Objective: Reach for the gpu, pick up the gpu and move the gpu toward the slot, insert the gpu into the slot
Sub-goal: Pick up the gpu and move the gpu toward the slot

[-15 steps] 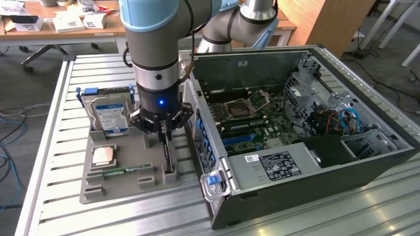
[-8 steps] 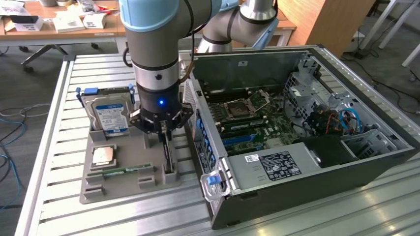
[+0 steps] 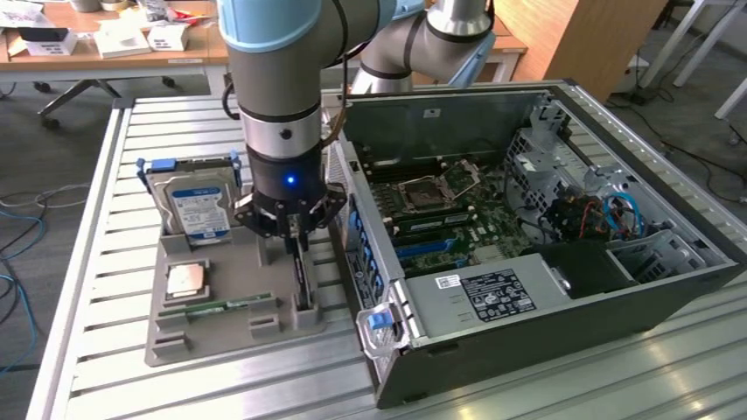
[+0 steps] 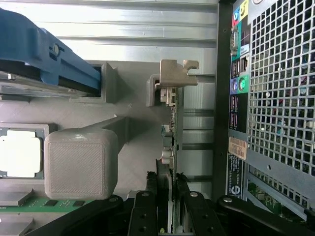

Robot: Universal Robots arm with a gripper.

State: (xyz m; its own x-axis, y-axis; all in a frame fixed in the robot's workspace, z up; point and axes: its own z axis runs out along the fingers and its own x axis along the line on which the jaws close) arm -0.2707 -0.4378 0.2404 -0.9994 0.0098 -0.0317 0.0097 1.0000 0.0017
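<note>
Jaws narrowly parted, clamped on gpu (image 4: 170, 142) | gpu upright in grey tray (image 3: 216, 341)

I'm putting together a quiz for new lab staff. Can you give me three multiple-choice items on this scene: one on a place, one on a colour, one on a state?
1. Where is the gpu?
A) upright in the grey holder beside the case
B) seated in the slot
C) lying inside the case
2. What colour is the slot?
A) red
B) blue
C) white
3. How is the end effector?
A) open, raised well clear of everything
B) resting inside the case
C) shut on the gpu
Answers: 1 A, the card stands on edge in the holder; 2 B, the strip is blue; 3 C, its fingers press both faces of the card.
</note>
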